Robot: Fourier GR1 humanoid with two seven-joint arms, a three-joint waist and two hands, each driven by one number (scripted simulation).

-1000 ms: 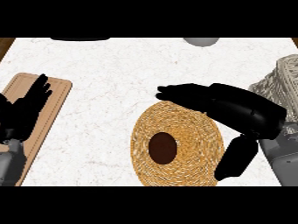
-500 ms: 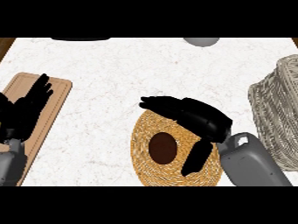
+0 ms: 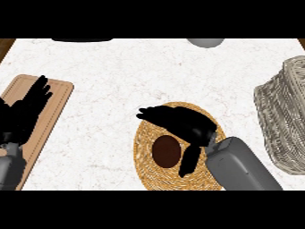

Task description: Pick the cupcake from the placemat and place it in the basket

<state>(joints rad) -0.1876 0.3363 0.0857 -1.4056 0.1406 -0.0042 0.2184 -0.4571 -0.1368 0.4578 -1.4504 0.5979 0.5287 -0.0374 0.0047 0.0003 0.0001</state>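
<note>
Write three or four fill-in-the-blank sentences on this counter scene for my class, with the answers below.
The brown cupcake sits on the round woven ____.
The right hand hangs open above the placemat, holding ____.
The wicker basket stands to the placemat's ____.
The left hand rests open over the wooden cutting ____.
Missing words: placemat, nothing, right, board.

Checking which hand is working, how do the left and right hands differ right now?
The right hand is over the woven placemat, fingers pointing left beside the brown cupcake; the left hand rests over the wooden board, fingers up. Both are black and open.
</note>
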